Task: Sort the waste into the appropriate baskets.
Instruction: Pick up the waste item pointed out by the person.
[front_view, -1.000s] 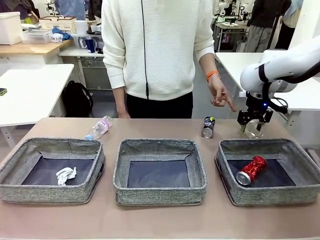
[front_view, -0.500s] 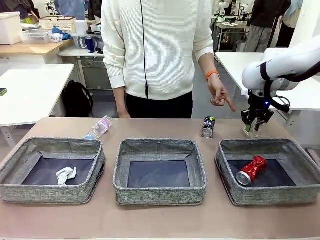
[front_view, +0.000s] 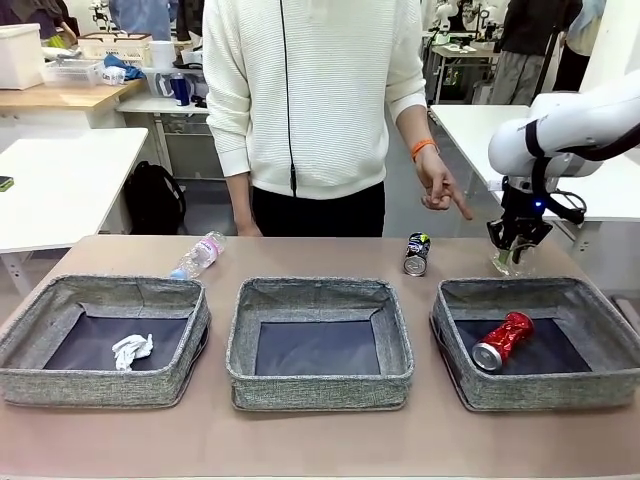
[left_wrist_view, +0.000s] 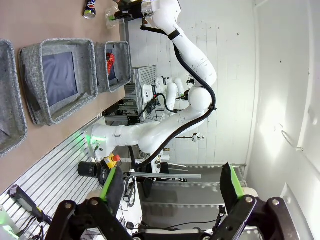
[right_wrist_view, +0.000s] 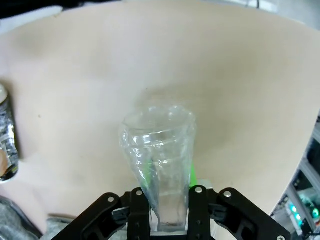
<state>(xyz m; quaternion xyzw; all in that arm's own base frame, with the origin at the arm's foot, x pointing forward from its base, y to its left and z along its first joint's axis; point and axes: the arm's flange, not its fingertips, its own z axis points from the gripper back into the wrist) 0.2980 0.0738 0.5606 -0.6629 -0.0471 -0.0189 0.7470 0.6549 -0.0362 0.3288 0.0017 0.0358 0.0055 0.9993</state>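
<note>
Your right gripper (front_view: 516, 248) is clamped on the clear plastic cup (right_wrist_view: 157, 145) at the far right of the table (front_view: 320, 440), just beyond the far wall of the right basket (front_view: 540, 390). In the right wrist view the cup's wall is pinched in between the green pads. Whether the cup's base touches the table, you cannot tell. Your left gripper (left_wrist_view: 171, 185) has its fingers wide apart, with nothing between them. The dark can (front_view: 416, 254) lies on the table just left of the cup, apart from it. The dented red can (front_view: 502, 340) lies on its side in the right basket. The middle basket (front_view: 318, 385) holds nothing. The white paper wad (front_view: 131, 350) sits in the left basket (front_view: 100, 385). The blue-capped bottle (front_view: 198, 255) lies on its side at the far left, just beyond that basket. The person's hand (front_view: 438, 185), with an orange band at the wrist, hangs above the far right of the table, one finger pointing down and to the right.
</note>
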